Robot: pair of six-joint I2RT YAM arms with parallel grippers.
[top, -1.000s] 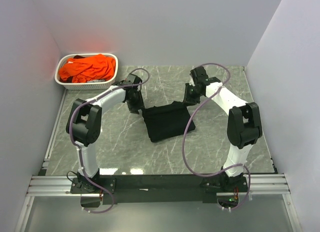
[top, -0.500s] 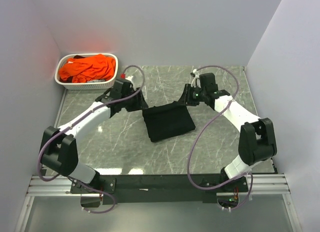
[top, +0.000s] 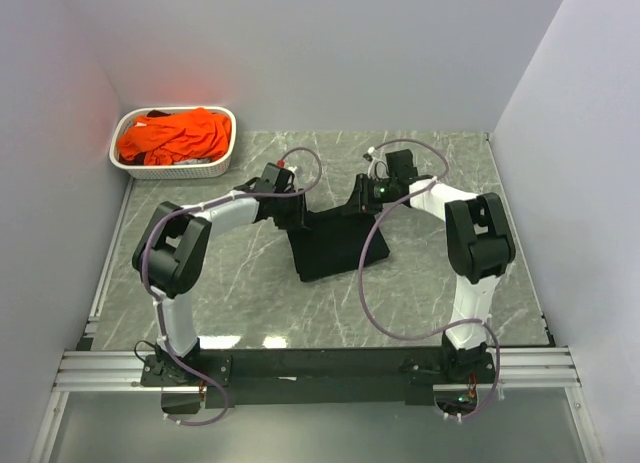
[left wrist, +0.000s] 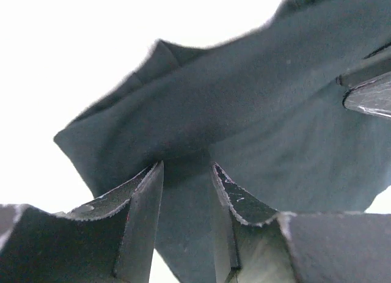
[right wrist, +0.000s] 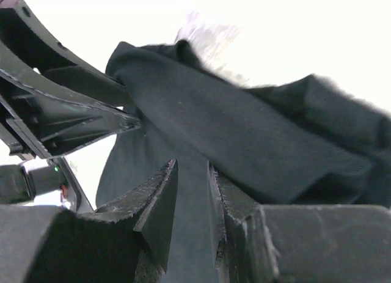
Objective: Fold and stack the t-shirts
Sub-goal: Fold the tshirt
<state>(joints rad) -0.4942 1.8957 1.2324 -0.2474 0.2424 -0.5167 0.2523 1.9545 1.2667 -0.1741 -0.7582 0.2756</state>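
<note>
From above, the black t-shirt (top: 335,248) lies on the surface (top: 250,288) between both arms, with orange t-shirts (top: 175,135) heaped in the basket (top: 165,170) at the far left corner. Only the wrist views reveal the jaws: left pincer (left wrist: 187,167) and right pincer (right wrist: 192,165) are each parted and empty over the black cloth.
</note>
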